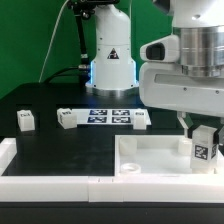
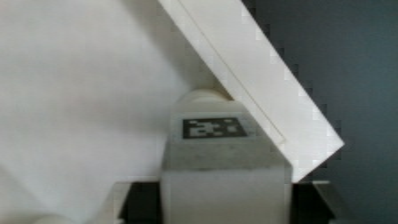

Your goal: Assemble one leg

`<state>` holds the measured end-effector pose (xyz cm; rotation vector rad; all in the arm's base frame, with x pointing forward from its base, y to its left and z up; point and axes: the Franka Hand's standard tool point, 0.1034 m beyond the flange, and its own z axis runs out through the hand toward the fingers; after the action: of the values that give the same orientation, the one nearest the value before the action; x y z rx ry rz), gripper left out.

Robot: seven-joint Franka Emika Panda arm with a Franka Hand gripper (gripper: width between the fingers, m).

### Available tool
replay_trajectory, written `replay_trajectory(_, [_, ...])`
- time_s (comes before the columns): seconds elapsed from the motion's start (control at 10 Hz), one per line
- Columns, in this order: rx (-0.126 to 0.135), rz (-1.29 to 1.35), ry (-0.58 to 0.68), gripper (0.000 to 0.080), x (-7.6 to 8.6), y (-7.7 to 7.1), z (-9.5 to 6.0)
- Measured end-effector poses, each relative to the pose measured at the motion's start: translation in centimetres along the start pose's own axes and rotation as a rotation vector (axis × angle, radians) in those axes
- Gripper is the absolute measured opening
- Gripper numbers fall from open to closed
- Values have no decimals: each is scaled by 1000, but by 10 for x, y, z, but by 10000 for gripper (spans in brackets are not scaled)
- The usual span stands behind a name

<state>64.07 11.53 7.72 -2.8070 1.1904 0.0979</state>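
Clamping the small white plastic tagged leg [image 1: 204, 147], the gripper [image 2: 214, 185] holds something light, stiff, best pinched by its flat sides.

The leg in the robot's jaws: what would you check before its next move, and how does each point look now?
1. Leg held in the gripper: ok, jaws shut on it.
2. Leg upright: ok in the exterior view.
3. Leg over the tray, at its corner on the exterior view's right: ok.
4. Leg lined up with a corner hole: cannot tell, the hole is hidden.
5. Leg touching the tray: cannot tell.
6. Spare legs away from the gripper: ok.
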Motion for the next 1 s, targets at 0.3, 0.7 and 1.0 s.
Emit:
replay_trajectory(0.3, [2, 371, 3, 293, -3, -2, 1])
replay_trajectory(0.7, [6, 405, -1, 532, -4, -2, 2])
replay_trajectory(1.0, [-9, 117, 0, 642, -4, -2, 0])
